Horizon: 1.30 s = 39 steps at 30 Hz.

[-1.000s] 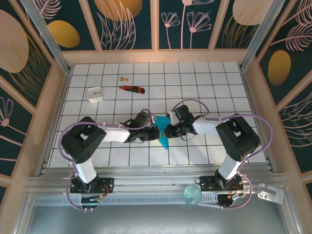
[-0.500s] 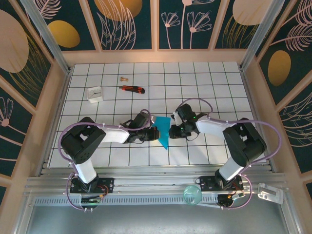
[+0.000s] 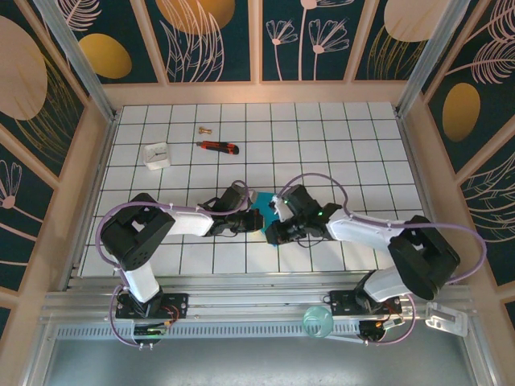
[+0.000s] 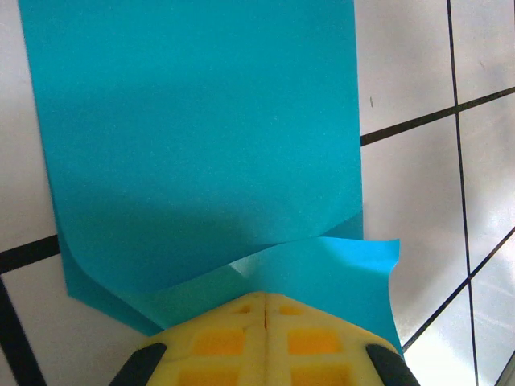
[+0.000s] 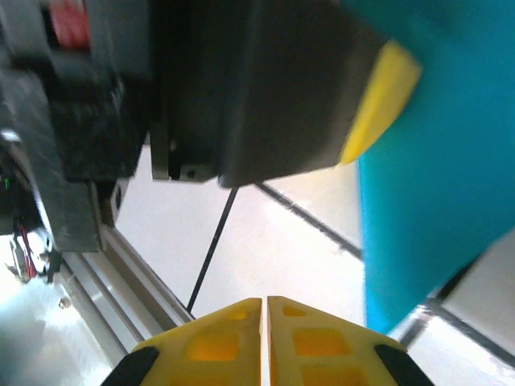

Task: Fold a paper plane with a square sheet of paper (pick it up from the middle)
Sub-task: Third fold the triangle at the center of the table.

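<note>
The square sheet of paper (image 3: 262,200) is a creased teal shape lying mid-table between both arms. In the left wrist view the sheet (image 4: 201,145) spreads flat ahead, and one flap (image 4: 354,273) curls up at the right. My left gripper (image 4: 265,294) is shut, and the paper's layers meet right at its tips. From above, that left gripper (image 3: 258,219) sits at the sheet's left edge. My right gripper (image 3: 274,232) lies low over the sheet's near end, close to the left one. The right gripper (image 5: 264,299) is shut and holds nothing, with the teal paper (image 5: 434,185) to its right.
A red-and-black utility knife (image 3: 218,146), a small white block (image 3: 157,154) and a small brass piece (image 3: 203,129) lie at the back left. The metal rail (image 3: 241,305) runs along the near edge. The left gripper's black body (image 5: 241,88) hangs close above the right fingers.
The right gripper has swung from the paper's right side towards the near left, over the sheet's near end. The left gripper and the paper have stayed put.
</note>
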Motion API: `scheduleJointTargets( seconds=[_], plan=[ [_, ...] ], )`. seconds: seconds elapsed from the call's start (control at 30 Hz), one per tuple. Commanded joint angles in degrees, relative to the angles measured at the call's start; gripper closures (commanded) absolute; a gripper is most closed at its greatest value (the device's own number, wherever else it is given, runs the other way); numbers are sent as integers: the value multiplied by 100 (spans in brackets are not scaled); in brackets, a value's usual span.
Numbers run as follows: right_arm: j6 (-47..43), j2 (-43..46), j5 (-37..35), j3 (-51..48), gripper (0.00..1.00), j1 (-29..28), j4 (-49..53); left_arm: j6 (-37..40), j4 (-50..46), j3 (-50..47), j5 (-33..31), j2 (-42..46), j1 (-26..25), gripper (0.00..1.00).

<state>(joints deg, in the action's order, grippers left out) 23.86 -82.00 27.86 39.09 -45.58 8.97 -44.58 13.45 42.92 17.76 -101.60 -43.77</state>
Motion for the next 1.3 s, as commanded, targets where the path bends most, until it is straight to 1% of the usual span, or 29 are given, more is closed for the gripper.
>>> scheduleJointTargets(
  seconds=[0.0, 0.4, 0.8, 1.1, 1.27],
  plan=[
    [317, -284, 163, -82, 92, -65, -542, 54, -1099, -227, -148, -220, 35, 100],
    [-122, -938, -26, 88, 95, 140, -440, 93, -1134, -209, -141, -190, 35, 100],
    [-174, -1028, 220, 226, 95, 317, -513, 135, -1161, -195, -125, -201, 35, 100],
    [-265, -1335, 153, 405, 95, 357, -465, 150, -1161, -210, -124, -183, 35, 100],
    [-316, -1458, -32, 279, 96, 364, -302, 158, -1178, -200, -124, -177, 42, 100]
  ],
)
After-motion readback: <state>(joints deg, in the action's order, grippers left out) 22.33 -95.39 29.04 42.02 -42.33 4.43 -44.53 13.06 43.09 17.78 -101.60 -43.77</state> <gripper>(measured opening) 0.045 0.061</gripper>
